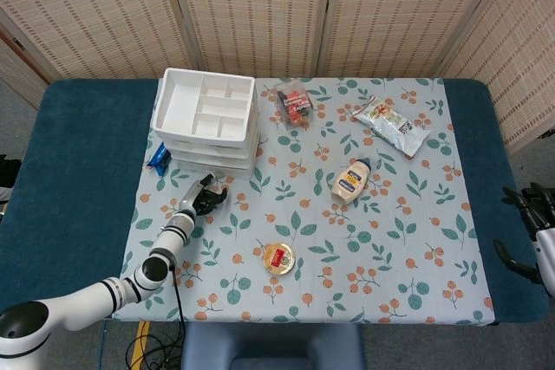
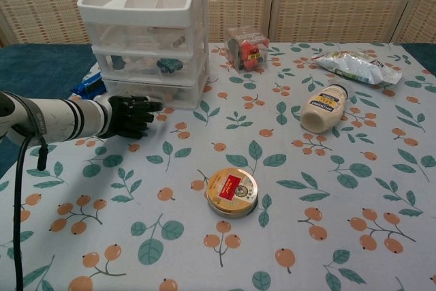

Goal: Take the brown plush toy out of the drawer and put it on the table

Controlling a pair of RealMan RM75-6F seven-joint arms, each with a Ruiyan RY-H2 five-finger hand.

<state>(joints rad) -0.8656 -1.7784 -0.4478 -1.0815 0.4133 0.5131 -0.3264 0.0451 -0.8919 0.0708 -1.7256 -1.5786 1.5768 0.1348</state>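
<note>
A white three-drawer unit with a compartment tray on top stands at the table's back left, all drawers pushed in. Through the translucent fronts I make out a teal thing in the middle drawer; a brownish shape, perhaps the plush toy, shows faintly in the bottom one. My black left hand hovers just in front of the bottom drawer, fingers stretched toward its front, holding nothing. Whether they touch it I cannot tell. My right hand hangs off the table's right edge, fingers apart and empty.
A blue packet lies left of the drawer unit. A clear box with red contents, a snack bag, a lying mayonnaise bottle and a round tin sit on the floral cloth.
</note>
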